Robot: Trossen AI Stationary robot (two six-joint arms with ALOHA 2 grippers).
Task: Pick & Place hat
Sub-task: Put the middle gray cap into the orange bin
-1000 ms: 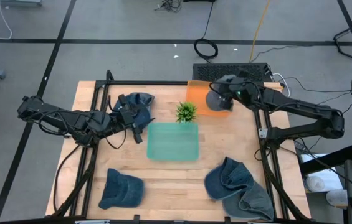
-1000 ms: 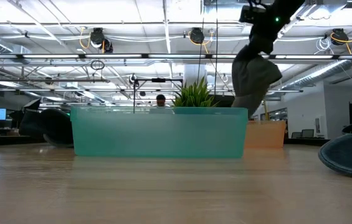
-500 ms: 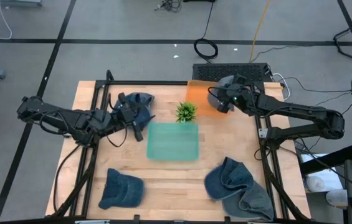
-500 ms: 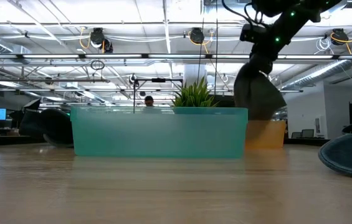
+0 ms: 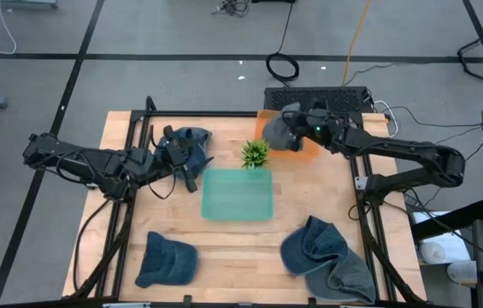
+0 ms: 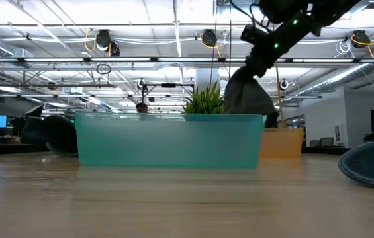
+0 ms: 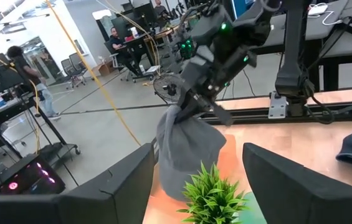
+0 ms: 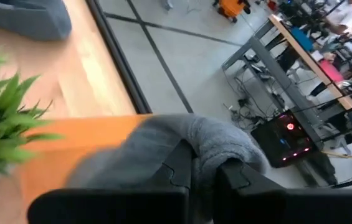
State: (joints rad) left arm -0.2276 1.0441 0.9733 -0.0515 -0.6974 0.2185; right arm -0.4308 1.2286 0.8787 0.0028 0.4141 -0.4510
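Note:
My right gripper (image 5: 295, 130) is shut on a grey hat (image 5: 280, 135) above the orange bin (image 5: 307, 152) at the table's far side; the low view shows the grey hat (image 6: 243, 99) hanging behind the teal tray (image 6: 170, 140). My left gripper (image 5: 188, 177) is open and waits by the near right side of a blue hat (image 5: 186, 141) lying at the far left. Its wrist view looks across at the hanging grey hat (image 7: 185, 149). My right gripper pinches a bunched fold of the grey hat's fabric (image 8: 216, 144) between its two fingers (image 8: 179, 163). The fingers come from above, slanting from the table's right. The hat hangs slack below them, lifted clear over the orange bin (image 8: 70, 149).
A small green plant (image 5: 256, 154) stands between the orange bin and the teal tray (image 5: 238, 193). Another blue hat (image 5: 166, 259) lies near left, and a pile of blue hats (image 5: 322, 252) lies near right. A black frame (image 5: 224, 114) runs along the table's far edge.
My right gripper has moved toward the table's left across the orange bin, staying shut. The grey hat has swung along with it and now hangs over the bin's left part, closer to the plant.

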